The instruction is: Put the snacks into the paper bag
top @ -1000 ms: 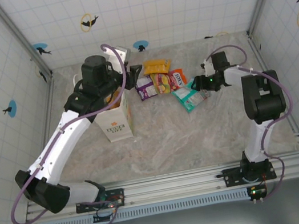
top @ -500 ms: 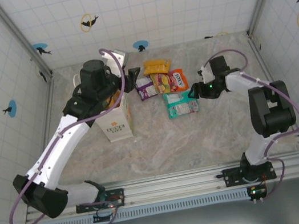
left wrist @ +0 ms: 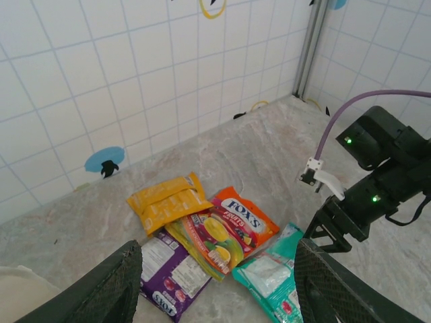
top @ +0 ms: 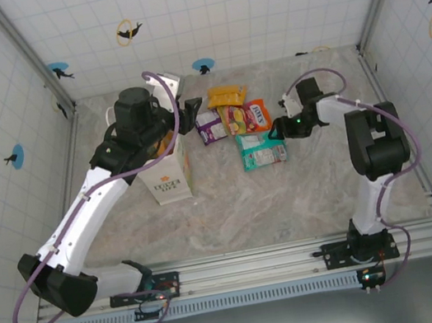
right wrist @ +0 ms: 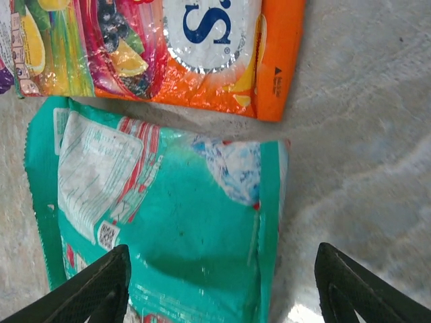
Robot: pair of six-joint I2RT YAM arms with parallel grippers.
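With left fingers and right fingers released, centre the right pair over the teal packet, then close.

Ahead of the left gripper the snacks lie clustered on the table, with the paper bag below and left of it. Farthest from it lies the rear packet, touching the FOX'S packet, and the left packet lies closest to its left finger. The near packet lies flat just ahead of the right gripper, with the FOX'S packet just beyond it
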